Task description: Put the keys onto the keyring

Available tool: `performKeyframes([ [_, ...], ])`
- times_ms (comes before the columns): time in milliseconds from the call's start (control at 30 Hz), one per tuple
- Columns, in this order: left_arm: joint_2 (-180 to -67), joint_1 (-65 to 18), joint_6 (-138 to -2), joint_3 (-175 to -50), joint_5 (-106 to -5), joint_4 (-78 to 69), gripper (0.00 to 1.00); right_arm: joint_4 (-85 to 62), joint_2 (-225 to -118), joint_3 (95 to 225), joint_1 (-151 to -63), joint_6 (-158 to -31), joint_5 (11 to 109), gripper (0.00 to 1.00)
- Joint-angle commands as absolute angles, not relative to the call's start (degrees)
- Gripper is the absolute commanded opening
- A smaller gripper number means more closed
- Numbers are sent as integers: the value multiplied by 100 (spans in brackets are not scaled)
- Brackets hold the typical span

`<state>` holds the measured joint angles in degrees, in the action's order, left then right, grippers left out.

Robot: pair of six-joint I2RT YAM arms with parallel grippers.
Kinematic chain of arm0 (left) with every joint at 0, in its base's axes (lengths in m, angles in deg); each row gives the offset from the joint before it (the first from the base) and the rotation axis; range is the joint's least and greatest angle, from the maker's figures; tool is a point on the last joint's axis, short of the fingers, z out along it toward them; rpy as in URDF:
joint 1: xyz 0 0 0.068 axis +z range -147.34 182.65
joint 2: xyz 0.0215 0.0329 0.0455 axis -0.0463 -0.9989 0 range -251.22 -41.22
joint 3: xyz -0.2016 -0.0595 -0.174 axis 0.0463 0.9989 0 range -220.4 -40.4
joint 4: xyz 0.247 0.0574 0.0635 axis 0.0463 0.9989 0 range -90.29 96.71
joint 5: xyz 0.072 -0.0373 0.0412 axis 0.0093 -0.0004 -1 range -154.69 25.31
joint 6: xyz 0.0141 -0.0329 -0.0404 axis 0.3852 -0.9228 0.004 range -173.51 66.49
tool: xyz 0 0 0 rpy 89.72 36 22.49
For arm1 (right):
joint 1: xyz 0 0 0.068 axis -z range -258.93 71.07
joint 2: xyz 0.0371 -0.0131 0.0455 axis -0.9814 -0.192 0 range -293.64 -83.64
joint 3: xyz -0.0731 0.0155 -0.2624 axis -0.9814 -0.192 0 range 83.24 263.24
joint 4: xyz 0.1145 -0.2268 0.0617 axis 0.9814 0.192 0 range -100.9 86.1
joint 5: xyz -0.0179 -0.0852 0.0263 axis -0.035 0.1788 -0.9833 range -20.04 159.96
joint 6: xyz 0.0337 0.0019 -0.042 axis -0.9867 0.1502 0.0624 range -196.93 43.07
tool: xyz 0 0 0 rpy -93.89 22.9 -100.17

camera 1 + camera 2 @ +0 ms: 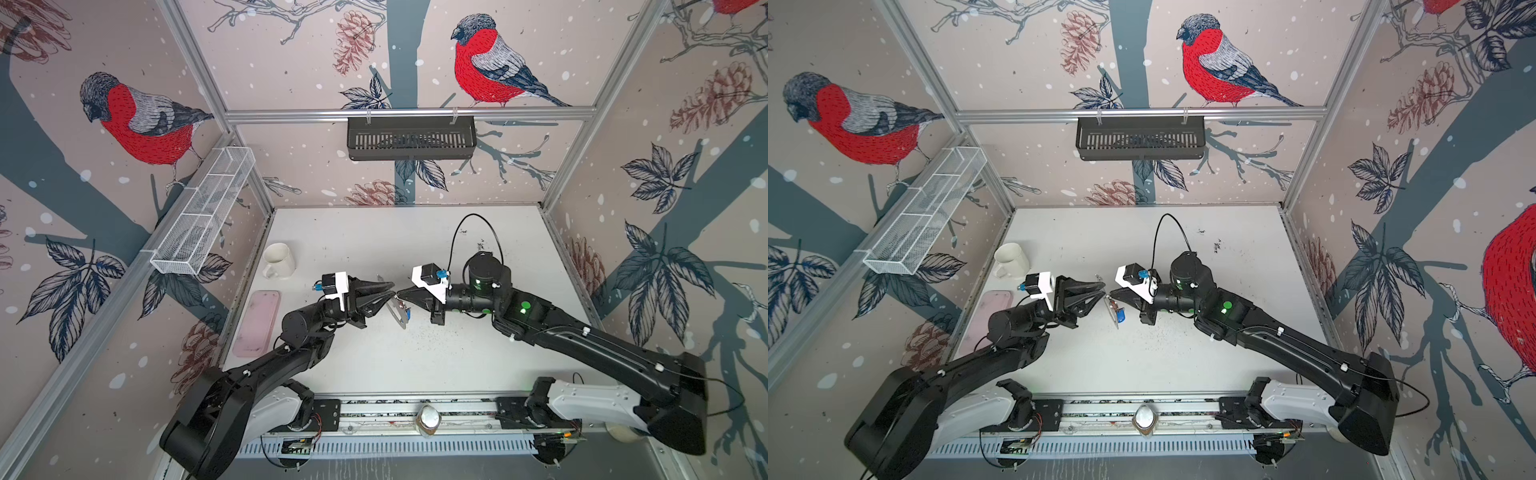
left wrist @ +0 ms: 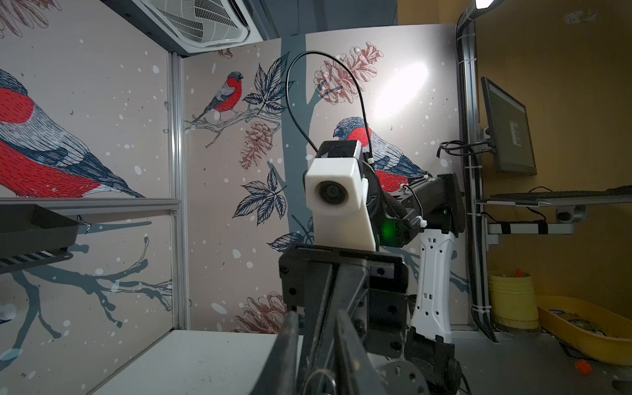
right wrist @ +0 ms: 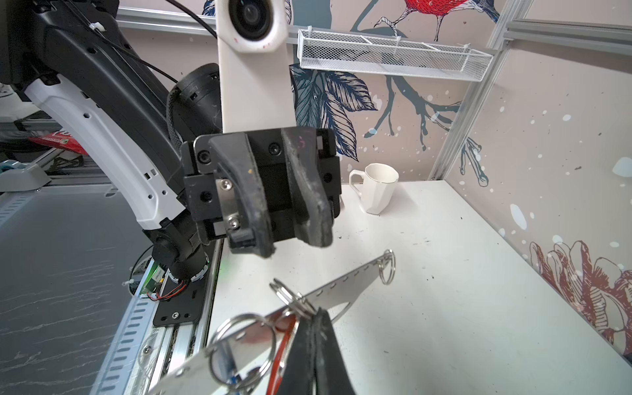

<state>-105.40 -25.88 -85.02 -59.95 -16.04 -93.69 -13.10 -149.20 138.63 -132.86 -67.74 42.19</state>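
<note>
**Right jaws:** closed, pinching the keyring [image 3: 345,284], a flat, mirror-bright silver metal oblong with a row of small holes and wire split rings along one edge. The pinch sits at that edge beside a doubled ring. I cannot tell whether my pads bear on plate or on wire. In both top views the keyring [image 1: 397,312] hangs tilted, clear of the surface, between my two arms.

**The keys** [image 1: 406,314]: they hang against the plate, close to my right fingertips. A red oval plastic tag [image 3: 282,345] and a blue oval plastic tag [image 1: 1120,316] show, but the blades are too blurred to describe. I cannot confirm that their ring passes through a hole.

**Left jaws:** narrowly parted with nothing between them. The fingertips [image 3: 316,225] are near the keyring and apart from it in the right wrist view.

**Handling, in my judgement:**
- The plate is light, stiff, polished and slippery.
- On a single edge pinch it will pivot, and the bunch will swing.
- The best hold is flat across both faces, away from the holes.
- The bunch should be taken by its ring wire, not by the tags.
- The split coil is springy and needs prying.

**Beyond:**
- the white surface [image 3: 444,290]
- a flat pink case with rounded corners [image 1: 257,322]
- a white ceramic mug [image 3: 378,188]
- on the walls, a white wire-mesh basket [image 1: 208,208] and a black slotted basket [image 1: 411,137]
</note>
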Motion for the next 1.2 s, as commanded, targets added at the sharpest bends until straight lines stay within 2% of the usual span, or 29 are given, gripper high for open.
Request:
performKeyframes([
  [0,-10573,-2580,-8631,-6009,-1423,-9787,21,-1503,-14928,13921,-13281,-6822,4332,0],
  [233,-10455,-2581,-8473,-6001,-1432,-9397,21,-1555,-14942,13913,-13236,-6900,4454,0],
  [367,-10119,-2582,-8070,-5999,-1650,-8681,21,-1589,-14953,13918,-13203,-6968,4550,0],
  [633,-9105,-2773,-6713,-6519,-2548,-5321,19,-1660,-14957,13940,-13150,-7106,4869,0],
  [767,-8983,-3026,-6148,-6949,-2848,-3951,19,-1713,-15006,13955,-13112,-7170,4955,0],
  [1167,-9298,-3171,-5778,-7391,-3125,-3026,20,-1705,-15061,14001,-13078,-7223,5029,0],
])
